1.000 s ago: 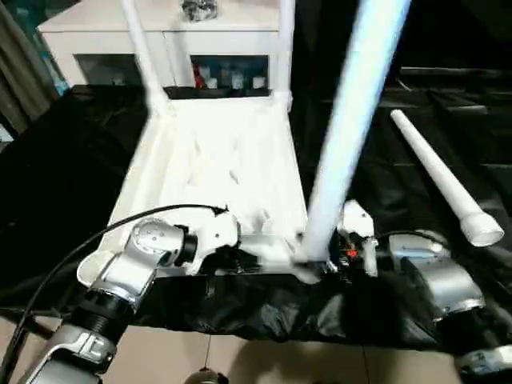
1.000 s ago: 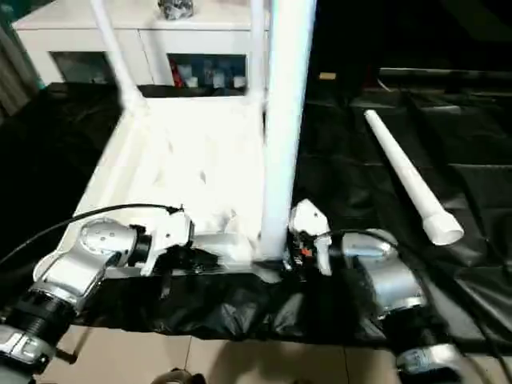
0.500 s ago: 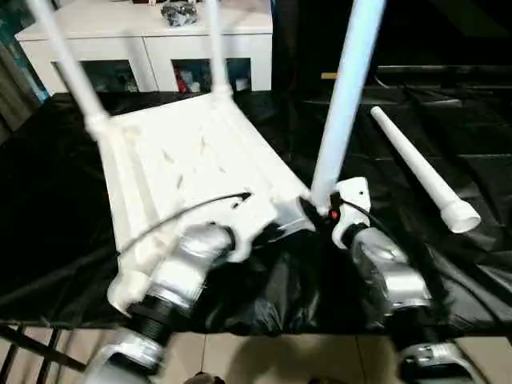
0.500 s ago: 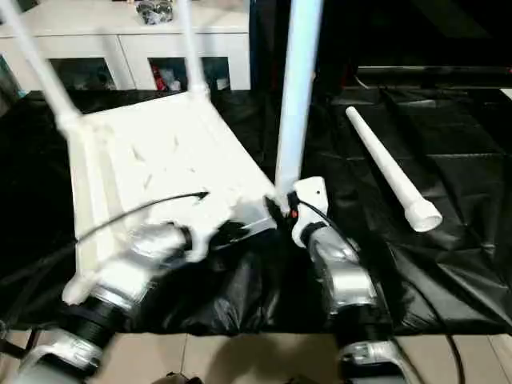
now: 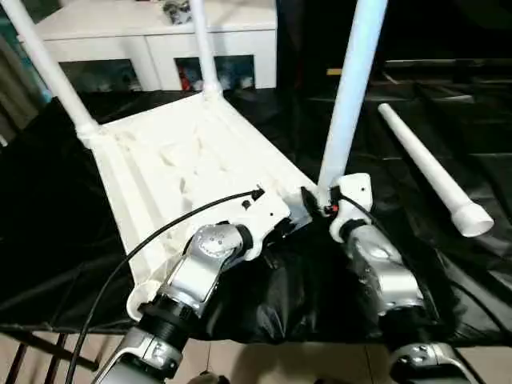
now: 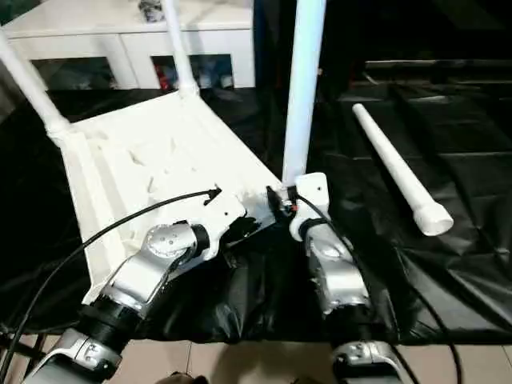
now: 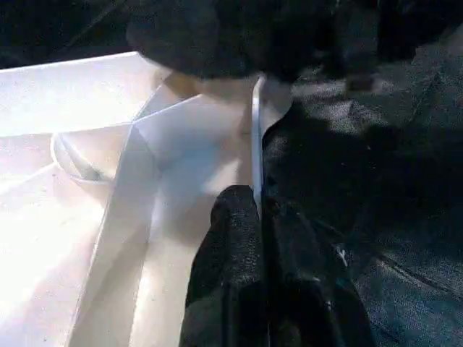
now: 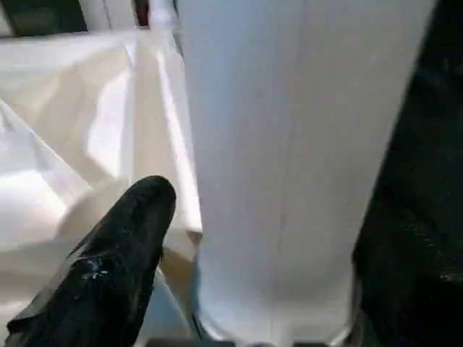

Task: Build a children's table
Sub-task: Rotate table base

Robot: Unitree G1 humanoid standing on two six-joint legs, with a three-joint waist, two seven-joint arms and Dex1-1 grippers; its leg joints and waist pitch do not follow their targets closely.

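The white tabletop (image 5: 184, 160) lies upside down on the black cloth, its ribbed underside up. Three white legs stand in its corner sockets: two at the far corners (image 5: 48, 68) (image 5: 202, 48) and one at the near right corner (image 5: 350, 88). Another leg (image 5: 424, 172) lies loose on the cloth to the right. My left gripper (image 7: 259, 199) is shut on the tabletop's thin near rim, beside that near right corner. My right gripper (image 5: 320, 204) is open at the base of the near right leg. One finger (image 8: 134, 231) stands just off the leg (image 8: 289, 144); the other is hidden behind it.
A white cabinet (image 5: 160, 32) with glass doors stands behind the table. Black cloth (image 5: 448, 104) covers the work surface, crumpled at the near edge, with tiled floor below. A black cable (image 5: 160, 236) runs along my left forearm.
The tabletop has been turned on the cloth by my grippers. The near right leg, blurred and leaning a second ago, now stands straight in its socket. Both grippers stay at that corner.
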